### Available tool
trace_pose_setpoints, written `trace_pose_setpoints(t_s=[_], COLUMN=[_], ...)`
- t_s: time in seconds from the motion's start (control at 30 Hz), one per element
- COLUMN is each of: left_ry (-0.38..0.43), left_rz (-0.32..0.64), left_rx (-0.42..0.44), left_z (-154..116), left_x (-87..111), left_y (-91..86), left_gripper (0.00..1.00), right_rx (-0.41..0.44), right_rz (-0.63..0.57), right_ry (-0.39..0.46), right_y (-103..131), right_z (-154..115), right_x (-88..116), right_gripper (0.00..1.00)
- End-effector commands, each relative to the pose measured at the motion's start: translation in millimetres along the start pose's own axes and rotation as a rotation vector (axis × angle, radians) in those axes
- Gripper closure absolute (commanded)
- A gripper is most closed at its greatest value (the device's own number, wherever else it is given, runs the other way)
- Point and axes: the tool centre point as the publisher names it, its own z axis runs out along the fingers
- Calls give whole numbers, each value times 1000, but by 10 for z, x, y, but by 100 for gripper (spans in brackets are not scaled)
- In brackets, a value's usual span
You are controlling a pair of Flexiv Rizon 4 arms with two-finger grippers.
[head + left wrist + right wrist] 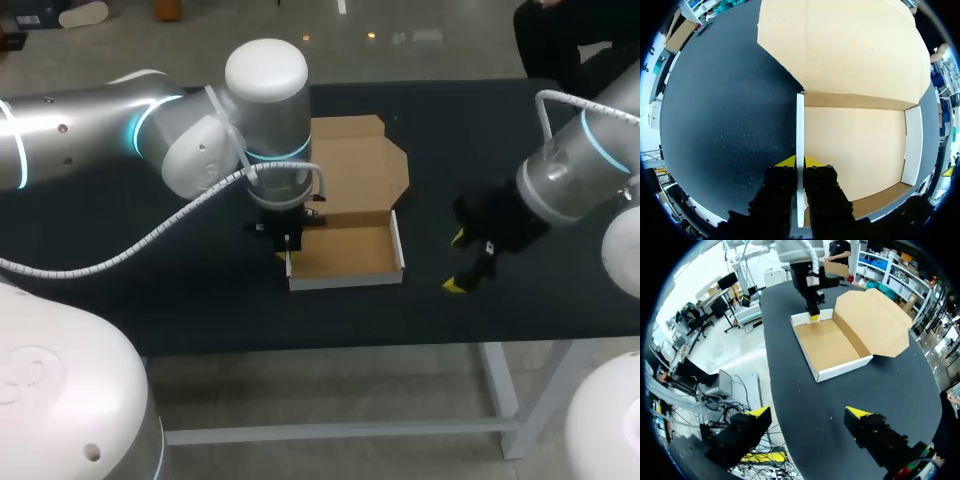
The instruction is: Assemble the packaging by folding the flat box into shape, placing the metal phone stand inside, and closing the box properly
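Left gripper (pixel 800 161) pinches a wall of the cardboard box (pixel 345 250); right gripper (pixel 458 262) hangs spread and empty.

The left gripper is clamped on the box's white side wall (pixel 800 125), one yellow tip inside the tray and one outside, probably to keep that wall upright while the tray takes shape. The opposite side wall (pixel 400 240) stands too, and the lid (pixel 355 165) lies flat and open on the black worktop (pixel 200 300). The right gripper, fingers well apart, hangs beside the box, likely kept clear of it. No metal phone stand shows in any view.
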Motion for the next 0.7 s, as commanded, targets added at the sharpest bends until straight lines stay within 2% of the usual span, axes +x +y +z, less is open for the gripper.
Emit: trace_pose_setpoints(t_s=[0.03, 0.33, 0.7], left_ry=[-19, -34, -68], left_rz=[6, 19, 11], left_rx=[1, 3, 25], left_z=[21, 31, 43], left_x=[21, 33, 39], left_y=[-17, -42, -83], left_gripper=[100, 100, 100], right_rx=[-104, -88, -100], right_rz=[-21, -28, 99], right_ry=[65, 55, 34], right_y=[-175, -251, -278], right_z=[-214, -254, -246], right_x=[40, 108, 87], right_gripper=[0, 0, 0])
